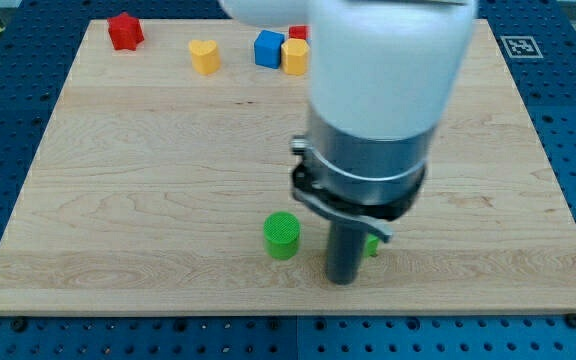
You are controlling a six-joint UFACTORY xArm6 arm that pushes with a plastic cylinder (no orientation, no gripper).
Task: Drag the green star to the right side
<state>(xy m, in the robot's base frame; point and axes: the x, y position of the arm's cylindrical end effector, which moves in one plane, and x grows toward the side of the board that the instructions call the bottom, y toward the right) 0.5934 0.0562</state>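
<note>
1. Far off to the view's upper left of my tip, a red star (124, 30) sits near the worktop's (148, 170) back edge, well out of play.
2. Next along that back edge, still up and left of my tip: a yellow heart-like block (204, 56), then a blue cube (268, 48) touching or just beside a yellow block (295, 56), with a sliver of another red block (299, 32) behind them.
3. Closer in now: a green cylinder (282, 236) stands just to the view's left of my tip, apart from it.
4. My tip (342, 279) is down on the wood near the front edge. No jaws on this rod, so nothing to spread or pinch.
5. Here's the key one: the green star (372, 245) peeks out just to the view's right of my tip, mostly hidden behind the rod. Touching or not, I cannot tell.
6. Judgement: my tip is on the star's near side, so a straight push toward the view's right would likely slide past it.
</note>
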